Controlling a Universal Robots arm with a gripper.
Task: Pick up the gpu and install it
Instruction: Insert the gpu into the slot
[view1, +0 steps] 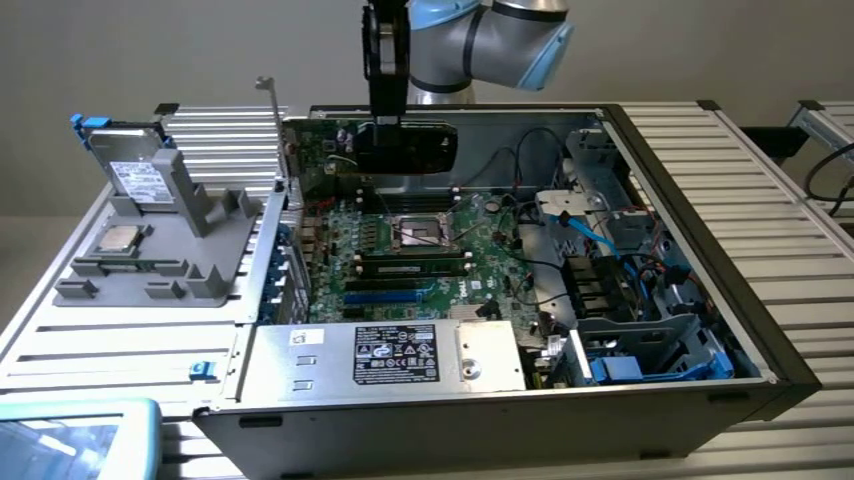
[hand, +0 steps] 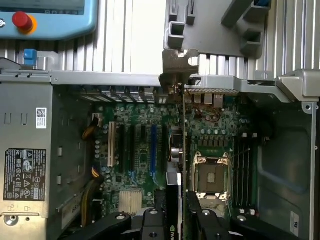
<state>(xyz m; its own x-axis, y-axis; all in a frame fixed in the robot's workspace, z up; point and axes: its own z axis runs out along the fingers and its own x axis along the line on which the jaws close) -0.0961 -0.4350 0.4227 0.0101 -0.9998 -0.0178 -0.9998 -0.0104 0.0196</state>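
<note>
Black-cooled gpu (view1: 407, 148), clamped in the hand (view1: 387, 124), hangs above the motherboard (view1: 400, 250), bracket (hand: 177, 67) at the case edge (hand: 100, 77)

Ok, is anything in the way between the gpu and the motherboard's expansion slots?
Nothing visible. The gripper holds the gpu on edge above the motherboard. The expansion slots beside the CPU socket are bare, with no cable across them.

Slatted metal table (view1: 747, 160) carries computer case (view1: 467, 425), grey fixture (view1: 214, 228), blue pendant (view1: 74, 440).
</note>
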